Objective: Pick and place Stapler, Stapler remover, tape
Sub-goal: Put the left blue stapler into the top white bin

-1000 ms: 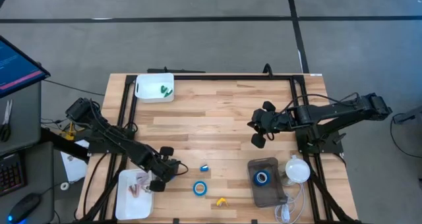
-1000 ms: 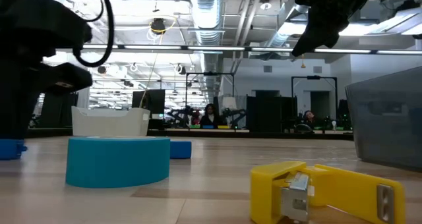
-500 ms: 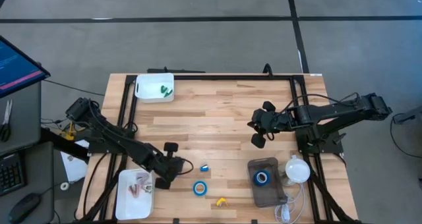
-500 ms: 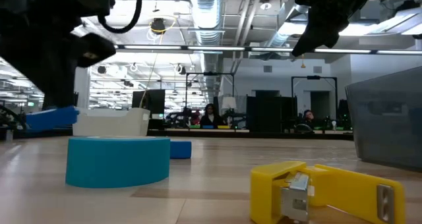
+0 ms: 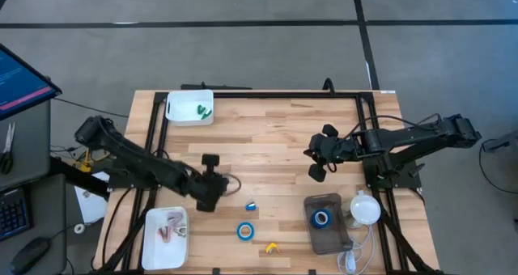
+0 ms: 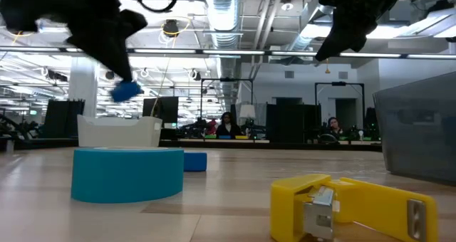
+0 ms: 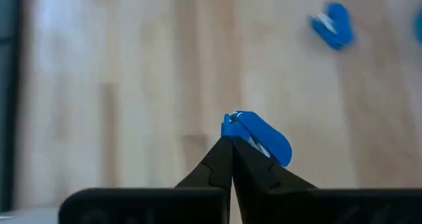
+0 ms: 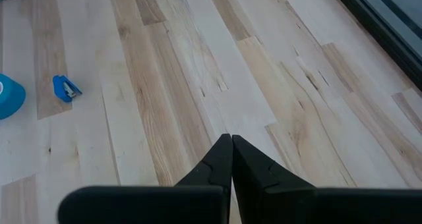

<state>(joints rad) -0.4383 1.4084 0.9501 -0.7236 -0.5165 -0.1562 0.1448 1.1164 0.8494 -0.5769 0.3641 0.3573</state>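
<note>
No legible markings. The left gripper (image 5: pixel 212 171), previously beside the white tray (image 5: pixel 151 243), now pinches a small blue item (image 7: pixel 264 137) above the table (image 5: pixel 267 145). Tape (image 5: pixel 246 230) lies mid-table. Right gripper (image 8: pixel 231 140): pressed together, empty.

Grey floor (image 5: pixel 243 48) with dark lines surrounds the wooden table (image 5: pixel 267 137). Beyond it, ceiling pipes (image 6: pixel 235 7), strip lights, dark desks

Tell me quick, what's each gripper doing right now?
Left gripper: shut on a small blue item, lifted above the table.
Right gripper: shut, empty, hovering.
</note>
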